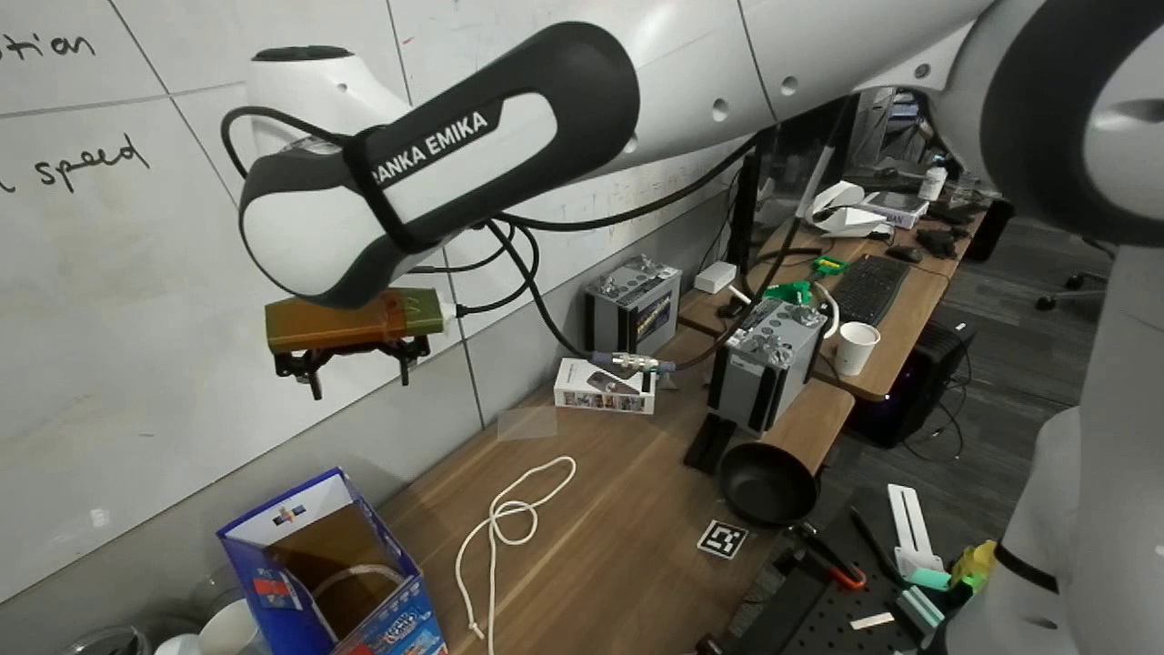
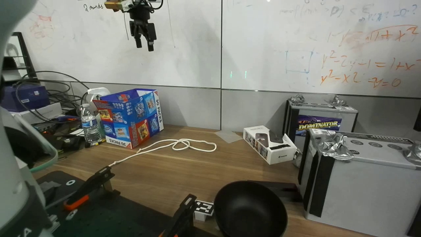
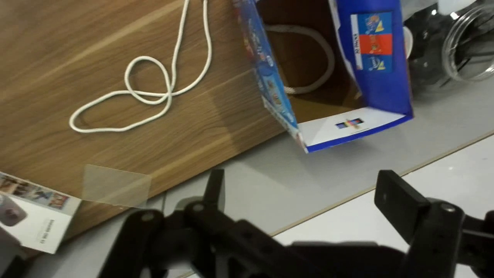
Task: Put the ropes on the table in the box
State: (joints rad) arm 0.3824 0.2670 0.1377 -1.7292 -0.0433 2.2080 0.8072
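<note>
In an exterior view, a looped white cord [image 2: 184, 140] is laid on the brown wood-grain worktop [image 2: 197, 168], before and right of a blue cardboard box [image 2: 133, 115]; another white cord [image 3: 330, 58] is contained in the box.

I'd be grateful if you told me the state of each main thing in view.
Black two-fingered gripper: open, holding nothing
Blue printed cardboard box: upright, open at the top
Looped white rope on the brown wood-grain table: loose, crossing itself
Second white rope, in the blue box: bent in a curve, partly hidden
Round black pan: open side up
Clear plastic bottle: upright, capped
White printed box: lying flat, closure unclear
</note>
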